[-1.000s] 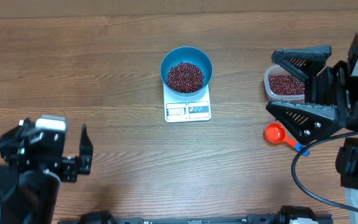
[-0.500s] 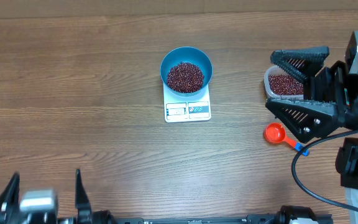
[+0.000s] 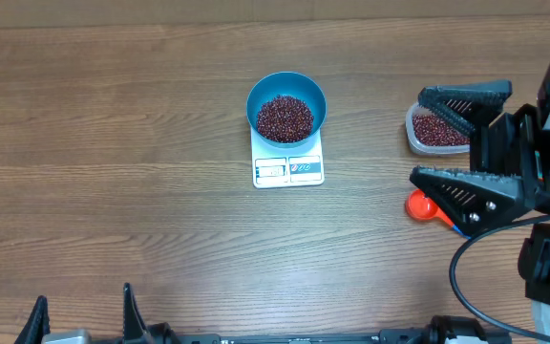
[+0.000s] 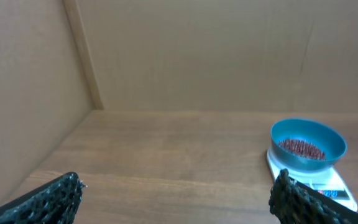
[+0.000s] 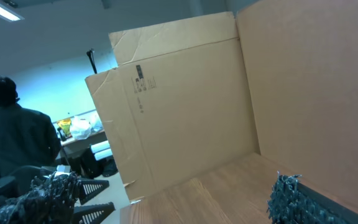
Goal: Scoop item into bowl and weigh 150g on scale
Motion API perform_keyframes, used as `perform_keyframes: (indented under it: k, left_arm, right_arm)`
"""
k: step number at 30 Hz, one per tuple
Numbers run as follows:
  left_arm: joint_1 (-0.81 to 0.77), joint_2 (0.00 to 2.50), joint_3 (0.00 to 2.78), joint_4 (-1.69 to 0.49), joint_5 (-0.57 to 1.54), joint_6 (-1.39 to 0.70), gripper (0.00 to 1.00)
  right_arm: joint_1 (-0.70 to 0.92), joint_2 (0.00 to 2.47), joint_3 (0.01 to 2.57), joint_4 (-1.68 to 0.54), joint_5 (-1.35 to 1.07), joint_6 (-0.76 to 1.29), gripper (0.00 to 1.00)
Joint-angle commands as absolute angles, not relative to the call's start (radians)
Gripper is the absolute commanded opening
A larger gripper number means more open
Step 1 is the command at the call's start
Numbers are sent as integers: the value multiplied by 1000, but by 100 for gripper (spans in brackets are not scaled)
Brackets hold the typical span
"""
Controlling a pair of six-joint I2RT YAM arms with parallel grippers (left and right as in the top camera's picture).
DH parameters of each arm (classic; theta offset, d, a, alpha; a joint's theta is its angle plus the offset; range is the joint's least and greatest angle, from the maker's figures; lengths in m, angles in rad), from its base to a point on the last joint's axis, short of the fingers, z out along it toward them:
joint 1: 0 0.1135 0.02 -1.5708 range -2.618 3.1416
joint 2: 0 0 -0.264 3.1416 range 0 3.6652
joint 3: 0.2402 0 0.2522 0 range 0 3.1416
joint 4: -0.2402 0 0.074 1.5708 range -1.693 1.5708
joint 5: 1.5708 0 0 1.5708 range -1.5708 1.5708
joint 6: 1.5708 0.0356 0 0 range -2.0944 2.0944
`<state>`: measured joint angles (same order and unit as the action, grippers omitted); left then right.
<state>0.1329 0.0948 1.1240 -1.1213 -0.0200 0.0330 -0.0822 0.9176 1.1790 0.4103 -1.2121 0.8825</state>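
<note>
The blue bowl stands on the white scale at the table's middle and holds a heap of dark red beans. In the left wrist view the bowl with the beans sits on the scale at the far right. My left gripper is open at the near edge, far from the bowl, and empty. My right gripper is open above the table's right side, with nothing between its fingers.
A clear tub of beans sits at the right, partly under my right gripper's upper finger. A red scoop lies on the table below it, half hidden by the lower finger. Cardboard walls ring the table; a person stands beyond them.
My left arm has drawn back from the table's left side to the near edge, with only its fingers still showing. My right gripper has shifted slightly toward the near edge, staying open.
</note>
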Motion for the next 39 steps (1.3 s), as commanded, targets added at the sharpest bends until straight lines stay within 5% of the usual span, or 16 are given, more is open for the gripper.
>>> perform_keyframes:
  k: [1,13,39]
  left_arm:
    - [137,38,1090,-1094,-29,-27,100]
    - [136,4,1051,-1042,-27,-34,100]
    - [136,4,472,-439,-26,-207,100]
  right_arm:
    - [-76,907,1185,412,-1206,883,100]
    - [-76,907,1185,405,-1206,883,100]
    - [-76,907,1185,405,-1206,883,100]
